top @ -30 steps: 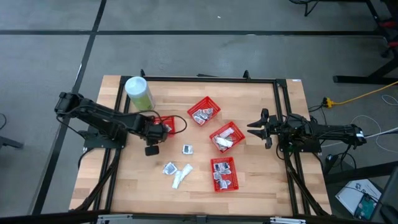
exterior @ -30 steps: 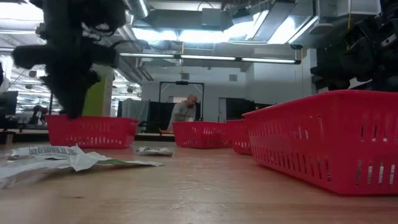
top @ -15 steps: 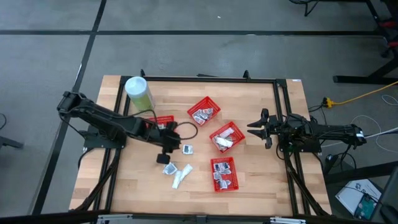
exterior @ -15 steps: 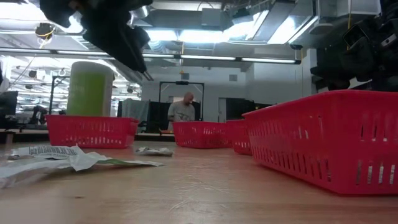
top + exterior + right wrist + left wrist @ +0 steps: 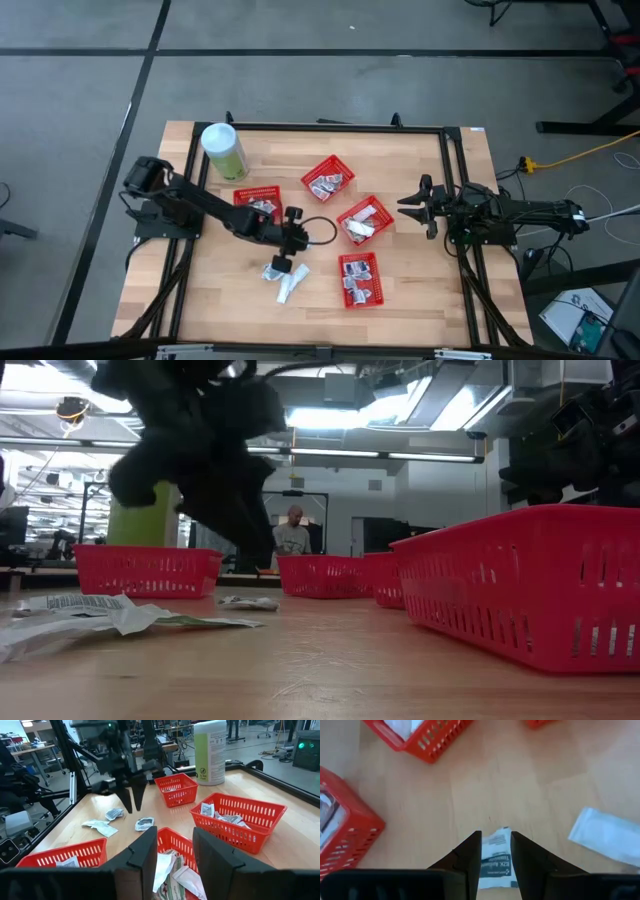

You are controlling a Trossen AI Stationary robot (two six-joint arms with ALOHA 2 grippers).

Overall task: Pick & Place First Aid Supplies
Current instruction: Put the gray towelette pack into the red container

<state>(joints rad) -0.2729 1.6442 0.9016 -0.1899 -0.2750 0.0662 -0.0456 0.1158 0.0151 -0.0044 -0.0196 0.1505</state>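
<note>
Red mesh baskets (image 5: 329, 179) | flat white packet (image 5: 496, 860) under left gripper (image 5: 495, 851) – jaws narrowly parted

Red plastic mesh baskets (image 5: 329, 180) are glowing against the pale wooden tabletop (image 5: 420, 290), white blue-printed flat packets (image 5: 496, 859) showing beside the pale-green white-lidded cylinder canister (image 5: 224, 151).

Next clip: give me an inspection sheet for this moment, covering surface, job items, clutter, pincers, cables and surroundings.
Surface: wooden table, black frame rails.
Job's things: loose packets near the front; one packet directly below the left pincer; more inside four red baskets.
Clutter: green canister at the back left.
Pincers: left pincer open, poised over the packet, holding nothing; right pincer open, waiting at the right edge.
Cables: black loop by the left arm; yellow cord on the floor.
Surroundings: a person far behind the table.
</note>
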